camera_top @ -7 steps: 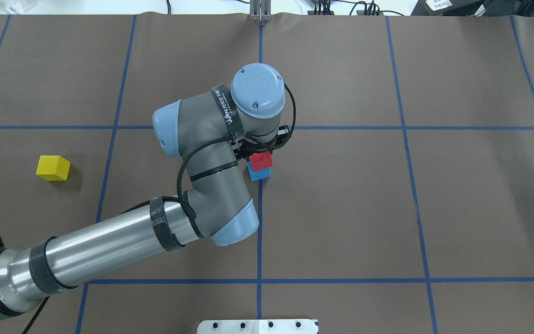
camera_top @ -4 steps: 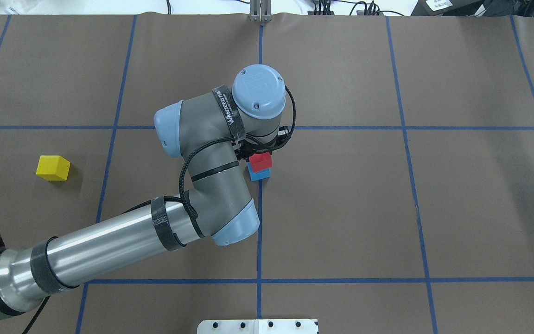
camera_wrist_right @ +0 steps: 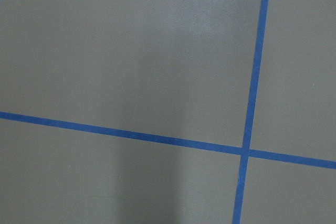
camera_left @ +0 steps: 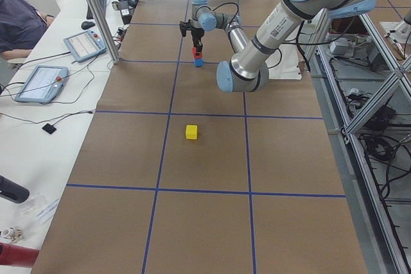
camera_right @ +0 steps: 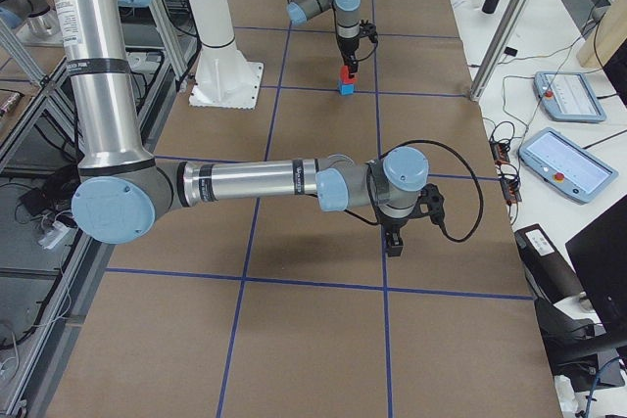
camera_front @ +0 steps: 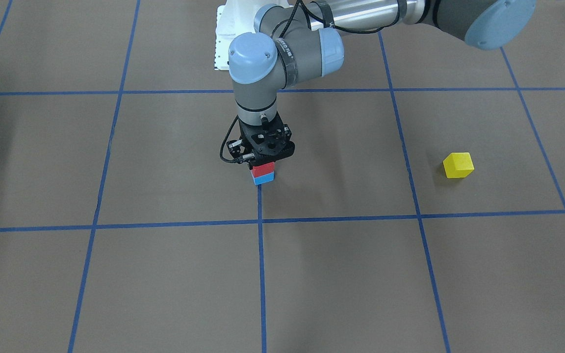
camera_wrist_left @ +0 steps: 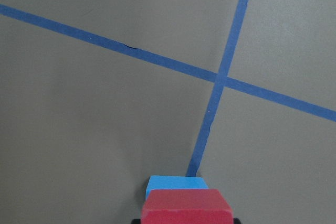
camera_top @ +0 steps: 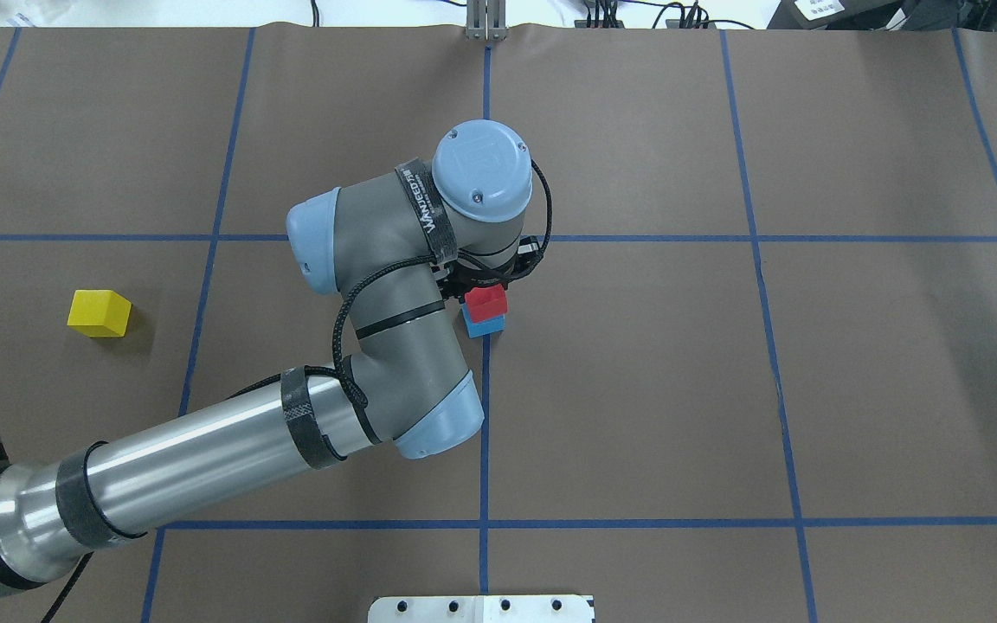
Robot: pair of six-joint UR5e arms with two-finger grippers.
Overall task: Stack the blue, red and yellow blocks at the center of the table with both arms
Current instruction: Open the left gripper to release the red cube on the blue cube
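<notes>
The red block (camera_front: 263, 169) sits on the blue block (camera_front: 264, 179) at the centre crossing of the blue tape lines. My left gripper (camera_front: 263, 166) points straight down and is shut on the red block. In the overhead view my wrist hides the fingers; the red block (camera_top: 486, 302) and blue block (camera_top: 487, 326) peek out beneath it. The left wrist view shows the red block (camera_wrist_left: 186, 207) over the blue block (camera_wrist_left: 176, 183). The yellow block (camera_top: 99, 312) lies alone far to the left. My right gripper (camera_right: 395, 245) hovers over bare table; I cannot tell whether it is open.
Brown paper with blue tape lines (camera_top: 485, 433) covers the table. The white robot base plate (camera_top: 481, 608) sits at the near edge. Tablets and cables lie on the side bench (camera_right: 568, 159) beyond the far edge.
Almost nothing. My left wrist held still and the red block stayed in place over the blue block. The yellow block has not moved.
</notes>
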